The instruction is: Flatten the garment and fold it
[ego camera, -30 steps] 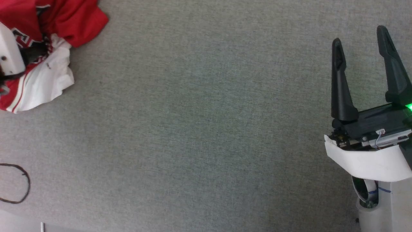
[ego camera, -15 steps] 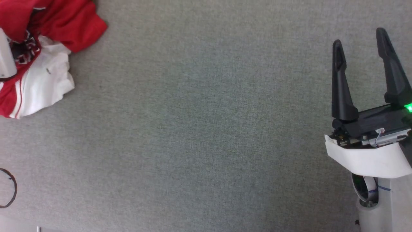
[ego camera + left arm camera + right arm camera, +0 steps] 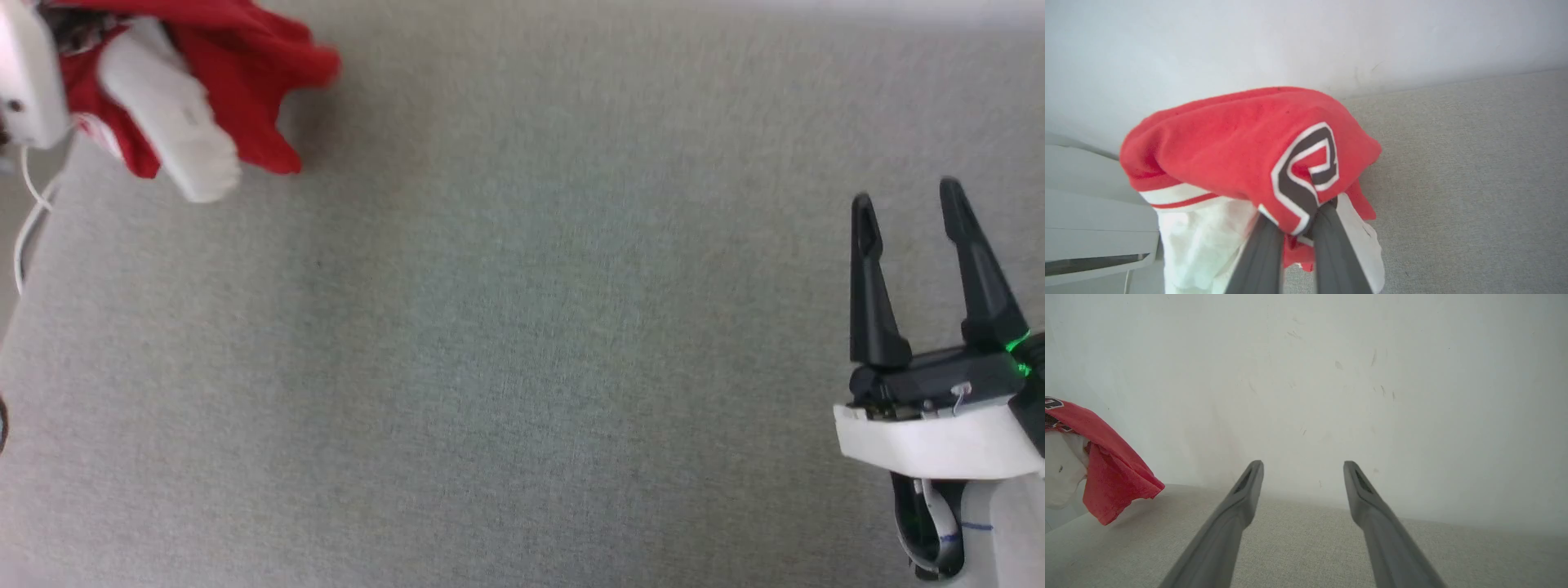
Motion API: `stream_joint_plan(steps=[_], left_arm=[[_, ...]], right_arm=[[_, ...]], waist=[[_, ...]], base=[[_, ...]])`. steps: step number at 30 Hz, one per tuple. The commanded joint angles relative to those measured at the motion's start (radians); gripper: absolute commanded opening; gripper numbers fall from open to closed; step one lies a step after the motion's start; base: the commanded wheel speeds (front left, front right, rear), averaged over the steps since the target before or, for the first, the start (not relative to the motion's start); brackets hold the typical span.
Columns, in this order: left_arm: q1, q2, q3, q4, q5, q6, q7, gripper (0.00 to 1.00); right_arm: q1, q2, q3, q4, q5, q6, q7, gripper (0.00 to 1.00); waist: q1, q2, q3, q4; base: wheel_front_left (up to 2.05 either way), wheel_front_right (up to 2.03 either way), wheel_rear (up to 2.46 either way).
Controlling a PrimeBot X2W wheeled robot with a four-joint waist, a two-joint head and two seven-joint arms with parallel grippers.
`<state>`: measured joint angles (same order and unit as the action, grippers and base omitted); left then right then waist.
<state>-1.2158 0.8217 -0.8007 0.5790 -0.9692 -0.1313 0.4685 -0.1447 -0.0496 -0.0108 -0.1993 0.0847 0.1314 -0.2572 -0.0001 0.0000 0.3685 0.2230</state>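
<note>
The garment (image 3: 237, 90), a red jersey with white sleeves, hangs bunched at the head view's top left, lifted off the grey cloth surface. In the left wrist view my left gripper (image 3: 1300, 228) is shut on a fold of the garment (image 3: 1241, 151) beside a black, white-outlined letter. The rest of the cloth drapes over and past the fingers. The garment (image 3: 1106, 469) also shows at the right wrist view's left edge, hanging above the surface. My right gripper (image 3: 906, 204) stands open at the head view's right, holding nothing, its fingers (image 3: 1237, 510) spread above the bare surface.
A grey cloth tabletop (image 3: 522, 343) spreads across the head view. A white wall (image 3: 1331, 375) rises behind its far edge. A white cable (image 3: 28, 212) hangs past the table's left edge, where a pale unit (image 3: 1090, 220) stands.
My left gripper has shut on the garment and lifted it off the surface; the bundle now hangs. The head camera has shifted, so the right gripper sits lower in view.
</note>
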Motion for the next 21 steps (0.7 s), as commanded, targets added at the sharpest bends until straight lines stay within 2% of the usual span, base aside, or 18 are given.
stream_joint_plan(steps=[1,6,12,21], left_arm=[[-0.022,0.003,-0.02,-0.032,0.011,0.001,-0.011,0.0],[-0.063,-0.011,-0.103,-0.164,0.026,0.001,-0.017,0.0],[-0.114,-0.035,-0.193,-0.314,0.02,0.001,-0.015,0.0],[-0.126,-0.123,-0.309,-0.425,0.017,0.001,-0.049,0.0]], right_arm=[[0.017,-0.001,-0.005,0.006,0.013,-0.001,-0.005,1.0],[0.061,-0.001,-0.017,0.019,0.043,-0.001,-0.005,1.0],[0.096,-0.001,-0.014,0.029,0.064,-0.001,-0.005,1.0],[0.115,-0.001,-0.022,0.033,0.074,-0.001,-0.005,1.0]], waist=[[0.0001,0.0,-0.127,-0.012],[0.0001,0.0,-0.211,-0.051],[0.0001,0.0,-0.269,-0.133],[0.0001,0.0,-0.282,-0.274]], base=[[0.0,0.0,0.0],[0.0,0.0,0.0],[0.0,0.0,0.0],[0.0,0.0,0.0]])
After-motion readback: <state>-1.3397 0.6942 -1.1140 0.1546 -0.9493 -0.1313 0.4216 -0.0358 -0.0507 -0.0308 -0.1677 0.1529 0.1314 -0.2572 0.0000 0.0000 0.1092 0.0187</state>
